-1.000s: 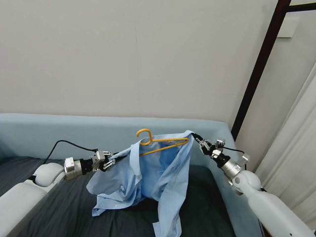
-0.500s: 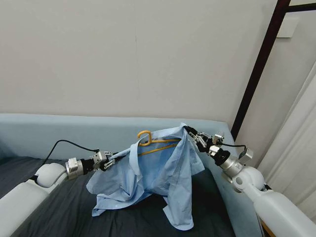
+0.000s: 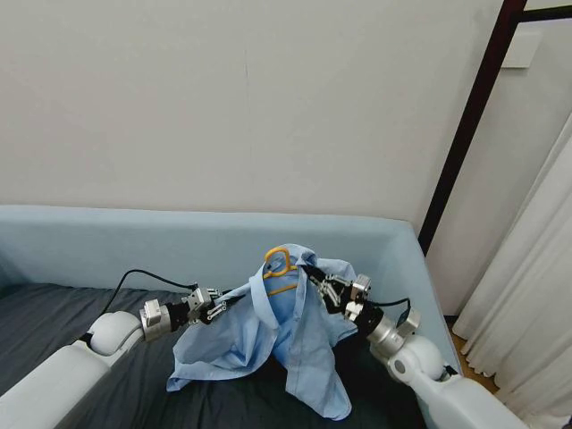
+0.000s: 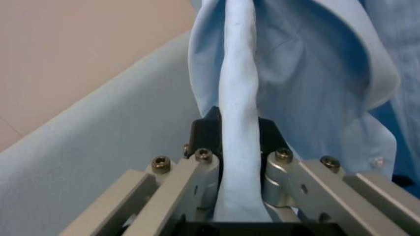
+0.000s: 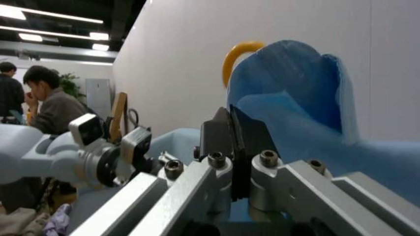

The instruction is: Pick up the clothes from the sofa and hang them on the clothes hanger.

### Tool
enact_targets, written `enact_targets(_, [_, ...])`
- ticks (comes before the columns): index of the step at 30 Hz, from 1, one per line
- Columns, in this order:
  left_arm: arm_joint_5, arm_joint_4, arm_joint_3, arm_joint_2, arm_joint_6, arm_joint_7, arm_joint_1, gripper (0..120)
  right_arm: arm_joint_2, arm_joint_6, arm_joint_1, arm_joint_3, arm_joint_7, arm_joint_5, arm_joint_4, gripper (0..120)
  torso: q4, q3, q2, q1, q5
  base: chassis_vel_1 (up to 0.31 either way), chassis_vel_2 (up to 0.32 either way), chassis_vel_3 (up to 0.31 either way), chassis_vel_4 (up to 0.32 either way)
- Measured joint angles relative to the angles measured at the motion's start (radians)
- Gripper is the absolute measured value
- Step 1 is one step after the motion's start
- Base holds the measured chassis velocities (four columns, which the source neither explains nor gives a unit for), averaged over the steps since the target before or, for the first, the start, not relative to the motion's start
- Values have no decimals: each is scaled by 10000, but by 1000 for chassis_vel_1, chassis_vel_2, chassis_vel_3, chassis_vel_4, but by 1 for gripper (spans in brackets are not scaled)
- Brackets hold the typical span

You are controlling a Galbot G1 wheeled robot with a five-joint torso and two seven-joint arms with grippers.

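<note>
Fingers of left gripper [image 3: 216, 305] and right gripper [image 3: 317, 281] are clamped on the light-blue cloth shirt [image 3: 259, 332]; the yellow plastic hanger [image 3: 279, 261] is found nearer the right, at its nine o'clock.

This looks like a living-room corner staged inside a larger work hall, not a lived-in home; a pale blue sofa [image 3: 107, 237] with a dark grey seat cushion [image 3: 36, 304] stands flush against a bare cream wall [image 3: 223, 98]; white curtains [image 3: 536, 304] hang at the right, near a dark upright post [image 3: 465, 134]; a small white plate [image 3: 521, 46] sits high on the wall beyond that post; the right wrist view looks the other way, into an open room with a dark ceiling and long strip lights [image 5: 98, 35]; a leafy plant [image 5: 67, 80] stands far off there; loose cloth [image 5: 26, 221] lies heaped low down.
</note>
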Motion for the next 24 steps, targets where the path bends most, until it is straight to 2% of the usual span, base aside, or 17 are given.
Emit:
enact_targets(8, [-340, -150, 117, 79, -73, 32, -130, 7, 225, 316, -478, 345, -670, -1036, -270, 0, 1, 0, 0, 0, 0, 0, 0, 0, 0])
enact_targets(24, [-584, -558, 51, 395, -88, 27, -87, 7, 176, 403, -1022, 648, -2204, -1870, -536, 0, 1, 1, 0, 0, 0, 0, 0, 0, 0])
